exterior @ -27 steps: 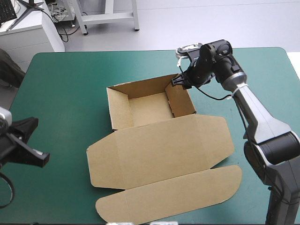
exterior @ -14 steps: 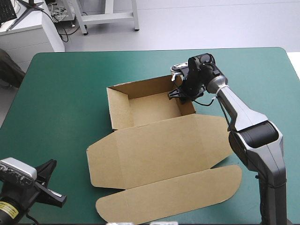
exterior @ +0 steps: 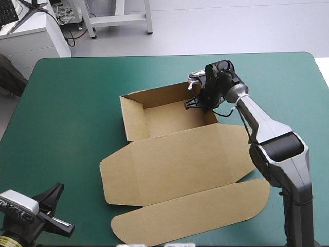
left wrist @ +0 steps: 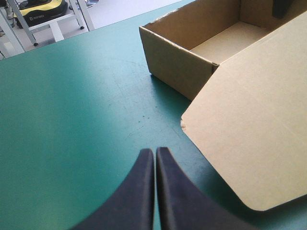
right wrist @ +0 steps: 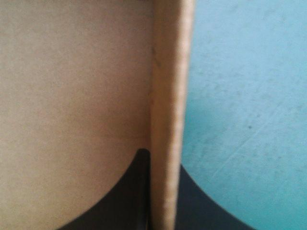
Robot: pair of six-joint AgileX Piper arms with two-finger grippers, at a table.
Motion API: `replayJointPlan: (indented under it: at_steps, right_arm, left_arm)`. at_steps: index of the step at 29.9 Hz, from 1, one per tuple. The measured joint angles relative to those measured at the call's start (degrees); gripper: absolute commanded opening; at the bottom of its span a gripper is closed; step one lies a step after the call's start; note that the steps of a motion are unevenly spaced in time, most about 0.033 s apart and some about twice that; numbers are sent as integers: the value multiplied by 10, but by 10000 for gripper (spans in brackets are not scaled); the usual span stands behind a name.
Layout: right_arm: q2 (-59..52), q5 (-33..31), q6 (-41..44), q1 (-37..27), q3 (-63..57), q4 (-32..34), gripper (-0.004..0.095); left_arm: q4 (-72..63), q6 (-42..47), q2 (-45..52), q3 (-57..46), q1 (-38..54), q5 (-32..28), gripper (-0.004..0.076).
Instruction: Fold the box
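The box [exterior: 169, 154] sits mid-worktop [exterior: 72, 103] as an open tray, its lid flat on the near side. Your right tool [exterior: 194, 103] is clamped on the tray's right wall. Your left tool [left wrist: 154, 152] is closed together on nothing, near the lid's corner.

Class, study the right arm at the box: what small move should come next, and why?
Probably keep the right end effector shut and drag the box a little to the right by its right wall: it clamps that wall, which already stands upright like the others. The left end effector, shut, sits apart over teal-green cover.
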State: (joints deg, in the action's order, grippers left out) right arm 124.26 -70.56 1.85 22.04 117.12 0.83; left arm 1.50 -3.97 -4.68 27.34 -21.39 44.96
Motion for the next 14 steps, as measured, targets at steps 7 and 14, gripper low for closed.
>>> replayJointPlan:
  at_steps: [7,14]
  right_arm:
    - [0,-1,4,-93,0,32,-20]
    - [0,-1,4,-273,0,35,-20]
  left_arm:
    - [0,2,0,0,0,-1,-10]
    - [2,2,0,0,0,-1,-10]
